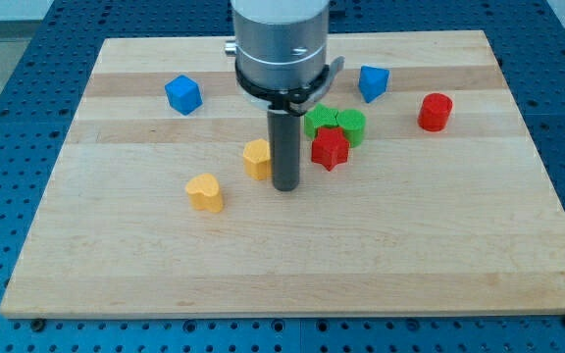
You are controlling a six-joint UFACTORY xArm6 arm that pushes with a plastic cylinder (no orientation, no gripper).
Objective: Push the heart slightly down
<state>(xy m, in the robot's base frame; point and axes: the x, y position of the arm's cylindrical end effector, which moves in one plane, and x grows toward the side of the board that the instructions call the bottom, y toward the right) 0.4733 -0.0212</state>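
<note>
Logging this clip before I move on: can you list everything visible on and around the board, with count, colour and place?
Blue cubes: 2, blue, top left and top right of centre.
Red cylinder: 1, red, upper right.
Green blocks: 2, green, touching, centre right.
Red star: 1, red, just below the greens.
Yellow heart: 1, yellow, lower left of centre.
Yellow block: 1, yellow, beside the rod's left.
Wooden board: 1, tan.
My tip: 1, dark, centre, right of the yellow block.

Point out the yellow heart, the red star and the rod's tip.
yellow heart (205, 191): camera view, on its top face.
red star (330, 147): camera view, on its top face.
my tip (286, 186): camera view, at the rod's very end, right of the heart.
</note>
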